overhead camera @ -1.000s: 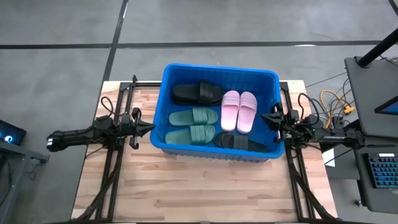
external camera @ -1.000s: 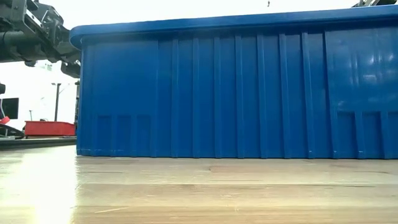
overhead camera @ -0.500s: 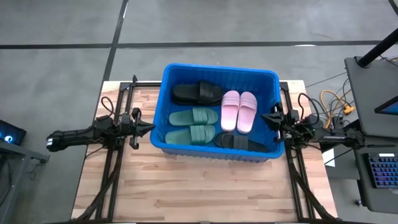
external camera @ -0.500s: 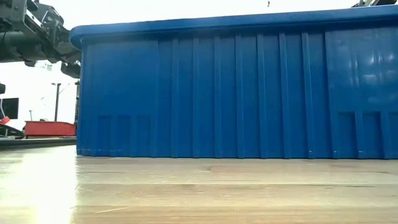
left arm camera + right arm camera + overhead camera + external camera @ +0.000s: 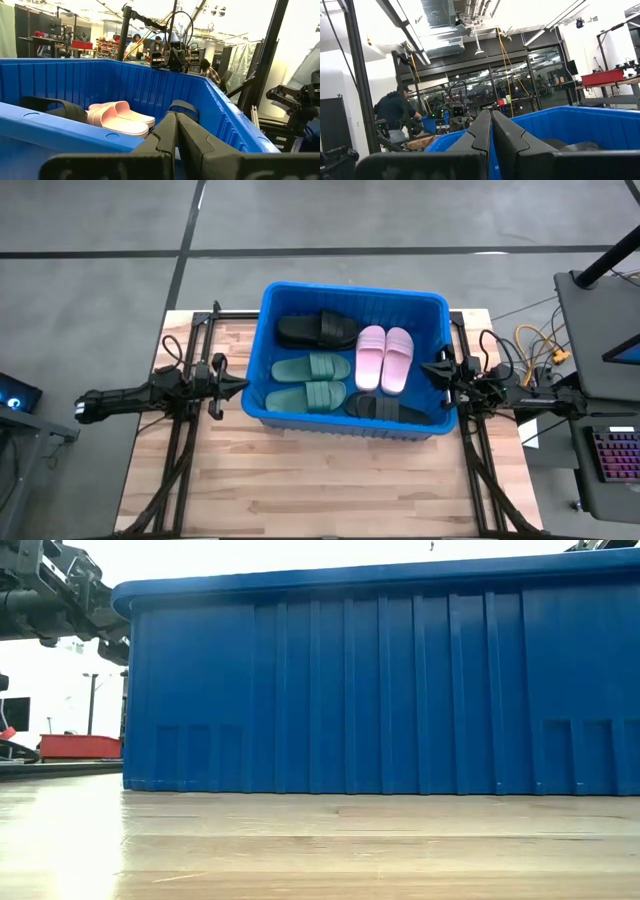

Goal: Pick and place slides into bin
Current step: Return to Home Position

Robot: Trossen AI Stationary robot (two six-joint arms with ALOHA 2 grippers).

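Where the slides lie: every one I can spot is inside the large bright blue ribbed plastic bin (image 5: 352, 290), which sits mid-way across the pale wooden table (image 5: 330, 480).
Black rubber slide (image 5: 317, 330): far left part of the bin, long axis running across from arm to arm.
Dark green pair (image 5: 310, 381): near left part, side by side, also lying crosswise.
Pink pair (image 5: 384, 358): right of centre, side by side, long axes running near to far.
Black slides (image 5: 385, 408): along the near wall toward the right; they look stacked, though I cannot be sure.
Which way from the jaws: the bin lies between the two arms, so each gripper points inward at it; green sits nearer the left arm, pink and the stacked black nearer the right.
Left gripper (image 5: 240, 384): just outside the bin's left wall, fingers pressed together on nothing.
Right gripper (image 5: 428, 368): tip just over the bin's right rim, fingers likewise closed flat against each other and empty.
Arm pose: both are held up above the table, reaching inward across the side rails, roughly level, mirroring one another.
My reading: packing looks finished, and the arms look parked or nearly so; I'd guess only a small tuck-back remains.
Room beyond: a person in dark clothes (image 5: 395, 120) works at a far bench.
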